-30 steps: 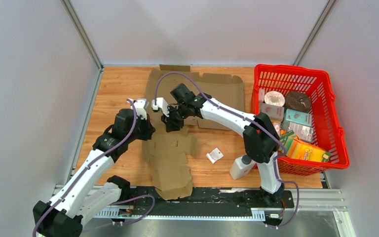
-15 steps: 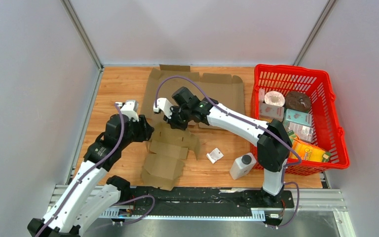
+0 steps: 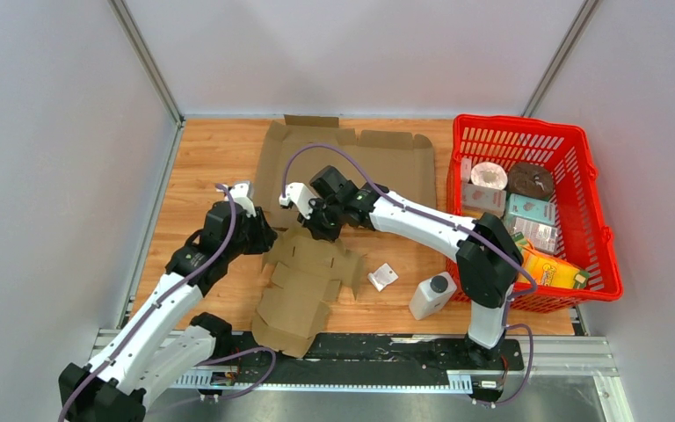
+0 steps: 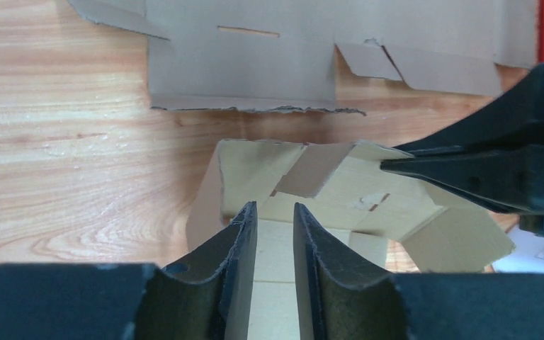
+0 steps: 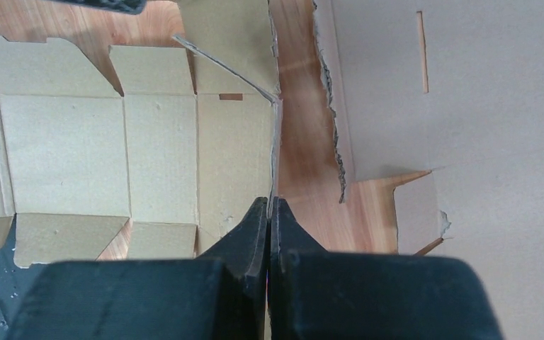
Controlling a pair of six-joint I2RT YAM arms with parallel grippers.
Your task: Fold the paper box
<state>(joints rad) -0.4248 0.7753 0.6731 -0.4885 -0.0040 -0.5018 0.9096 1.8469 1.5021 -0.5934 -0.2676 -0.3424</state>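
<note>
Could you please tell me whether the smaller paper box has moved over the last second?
Yes: the paper box has turned, its side flap now much closer to the white slip.

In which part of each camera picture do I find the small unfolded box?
Top external: the box lies at the centre, towards the near table edge.
Left wrist: box in the lower middle.
Right wrist: box fills the left half.
Shared landmark: the cardboard sheet lying flat just beyond the box.
</note>
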